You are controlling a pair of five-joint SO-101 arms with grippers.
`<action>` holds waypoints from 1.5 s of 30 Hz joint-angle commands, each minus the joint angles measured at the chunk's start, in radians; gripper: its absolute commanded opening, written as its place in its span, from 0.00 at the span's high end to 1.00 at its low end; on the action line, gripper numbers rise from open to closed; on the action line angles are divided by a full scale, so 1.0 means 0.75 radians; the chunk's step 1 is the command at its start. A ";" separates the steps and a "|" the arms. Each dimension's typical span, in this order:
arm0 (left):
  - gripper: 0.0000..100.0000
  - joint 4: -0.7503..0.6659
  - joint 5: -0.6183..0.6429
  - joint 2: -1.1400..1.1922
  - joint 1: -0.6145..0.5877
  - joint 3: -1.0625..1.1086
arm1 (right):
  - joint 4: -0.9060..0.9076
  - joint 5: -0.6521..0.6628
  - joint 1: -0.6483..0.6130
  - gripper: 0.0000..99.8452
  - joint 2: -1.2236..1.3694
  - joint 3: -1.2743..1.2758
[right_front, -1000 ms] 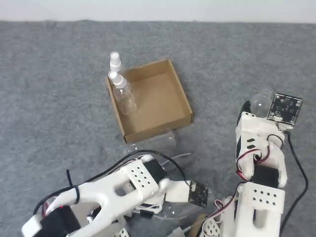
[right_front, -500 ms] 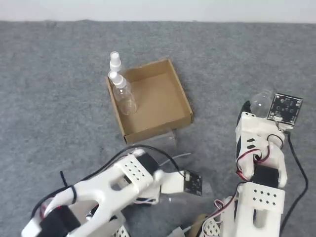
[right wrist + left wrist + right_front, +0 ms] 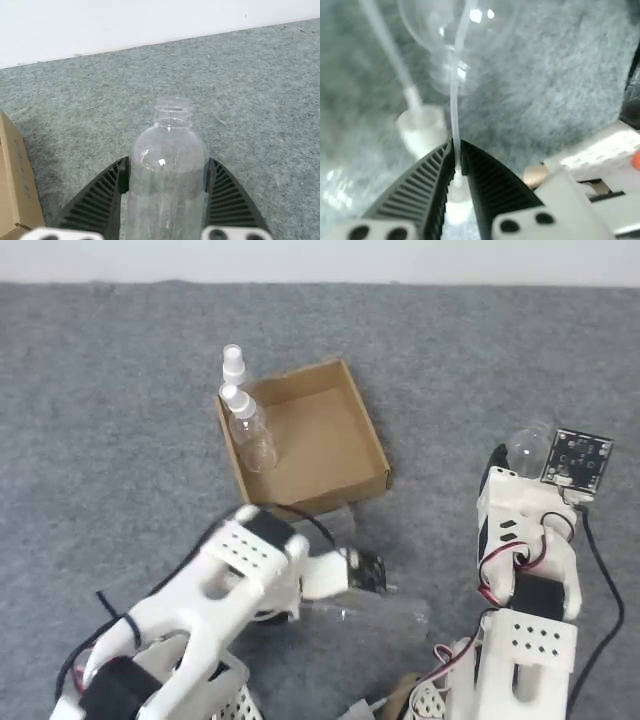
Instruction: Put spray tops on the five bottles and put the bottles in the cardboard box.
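high view: a cardboard box (image 3: 320, 445) sits open on the grey worktop (image 3: 120, 460). a capped bottle (image 3: 250, 430) lies inside along the box's left wall. a second spray cap (image 3: 233, 362) stands just behind it at the far corner; whether that one is inside the box cannot be told. the left arm (image 3: 235, 575) extends from the near edge, its wrist over a lying bottle (image 3: 385, 618) of clear plastic on the worktop, near the box's front wall. well apart at the right stands the right arm (image 3: 525, 560), with an uncapped bottle (image 3: 528, 445) showing beside its wrist camera.

left wrist view: the left gripper (image 3: 456, 150) is clenched on the thin dip tube (image 3: 454, 100) of a spray top (image 3: 456, 197), whose white head sits between the jaws near their base. the tube runs out past the fingertips toward a rounded clear bottle (image 3: 445, 40) over the grey worktop. a loose spray top (image 3: 420, 127) sits just beside the gripper's tip, its own tube slanting away.

right wrist view: the right gripper (image 3: 167, 167) grasps the uncapped bottle by its body, one jaw on each side. the open neck points toward a white wall (image 3: 150, 25). a corner of the cardboard box shows at the edge, apart from the bottle.
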 commanded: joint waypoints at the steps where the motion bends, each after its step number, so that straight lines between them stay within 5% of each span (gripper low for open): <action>1: 0.99 0.110 -0.018 -0.012 -0.115 -0.195 | -0.032 -0.002 -0.013 0.89 -0.028 -0.020; 11: 0.99 0.178 -0.117 -0.012 -0.438 -0.400 | -0.032 -0.002 -0.013 0.89 -0.028 -0.020; 25: 0.96 0.084 -0.108 -0.008 -0.671 -0.328 | -0.032 -0.002 -0.013 0.89 -0.028 -0.020; 33: 0.81 0.033 0.207 -0.010 -0.673 -0.277 | -0.032 -0.002 -0.013 0.89 -0.028 -0.020; 45: 0.81 -0.385 0.507 -0.014 -0.683 0.079 | -0.032 -0.002 -0.013 0.89 -0.028 -0.020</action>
